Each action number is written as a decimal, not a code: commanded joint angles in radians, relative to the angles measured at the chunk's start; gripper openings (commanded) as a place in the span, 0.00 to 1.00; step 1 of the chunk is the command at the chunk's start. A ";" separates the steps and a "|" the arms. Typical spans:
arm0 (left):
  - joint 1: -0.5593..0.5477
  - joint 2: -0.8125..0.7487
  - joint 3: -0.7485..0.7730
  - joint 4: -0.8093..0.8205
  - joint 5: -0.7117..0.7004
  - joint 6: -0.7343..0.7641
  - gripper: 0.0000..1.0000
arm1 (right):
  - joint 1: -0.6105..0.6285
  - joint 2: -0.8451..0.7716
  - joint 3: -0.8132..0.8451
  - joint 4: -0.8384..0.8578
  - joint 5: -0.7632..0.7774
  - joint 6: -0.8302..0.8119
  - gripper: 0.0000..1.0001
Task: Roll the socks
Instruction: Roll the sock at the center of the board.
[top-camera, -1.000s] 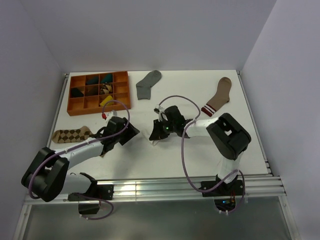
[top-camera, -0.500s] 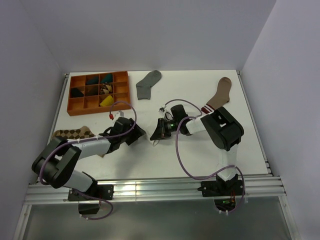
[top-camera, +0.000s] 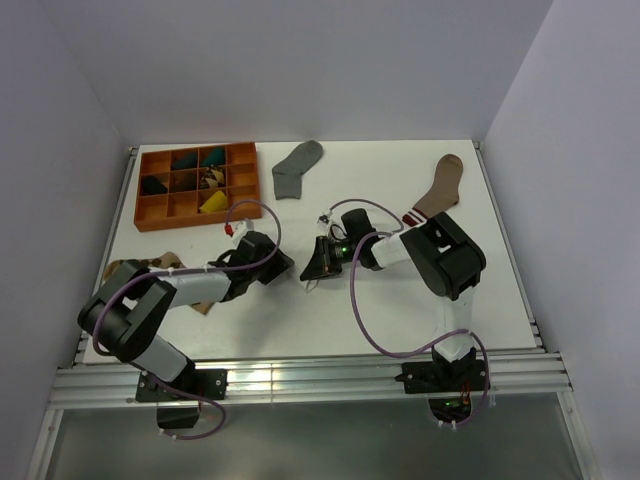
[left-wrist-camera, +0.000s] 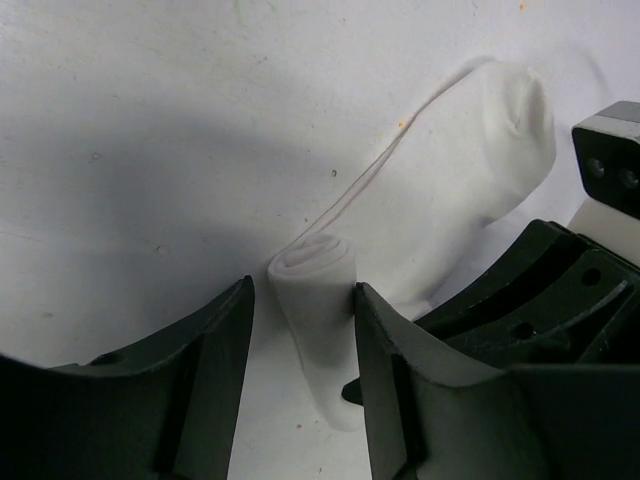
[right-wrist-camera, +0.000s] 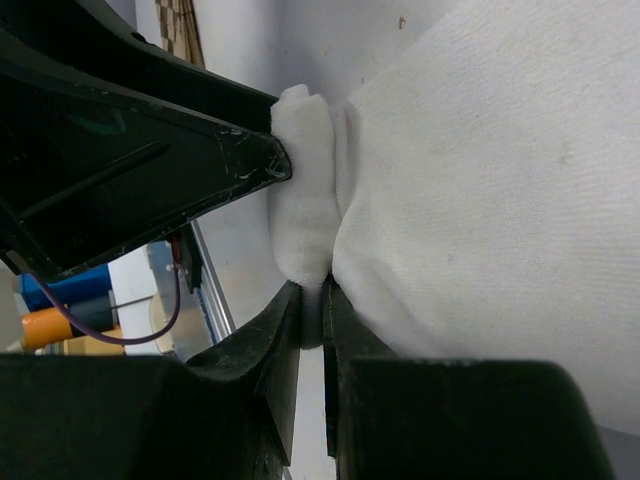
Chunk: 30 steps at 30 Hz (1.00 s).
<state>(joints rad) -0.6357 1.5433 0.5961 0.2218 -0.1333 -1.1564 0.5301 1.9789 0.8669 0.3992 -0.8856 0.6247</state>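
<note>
Tray (top-camera: 160, 221) beyond left pincer (left-wrist-camera: 303, 310) holds rolled socks (top-camera: 212, 202). Left pincer, half-wide, straddles the white sock (left-wrist-camera: 440, 190); right pincer (right-wrist-camera: 311, 300) pinches it.

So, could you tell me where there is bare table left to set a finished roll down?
Bare table lies between the grey sock and the striped-cuff sock, and along the near edge. The centre is crowded: the left gripper and right gripper meet at the white sock. The left side holds the orange tray and diamond sock.
</note>
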 joint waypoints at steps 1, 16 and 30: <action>-0.010 0.031 0.024 -0.025 -0.042 -0.025 0.49 | -0.005 0.024 0.020 -0.030 0.014 -0.006 0.00; -0.018 0.115 0.060 -0.079 -0.022 -0.013 0.11 | -0.002 -0.034 0.037 -0.120 0.076 -0.086 0.06; -0.018 0.115 0.203 -0.241 0.001 0.227 0.00 | 0.143 -0.385 0.035 -0.372 0.534 -0.496 0.57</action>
<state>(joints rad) -0.6498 1.6367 0.7521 0.0883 -0.1436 -1.0355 0.6151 1.6554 0.8906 0.0807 -0.5262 0.2798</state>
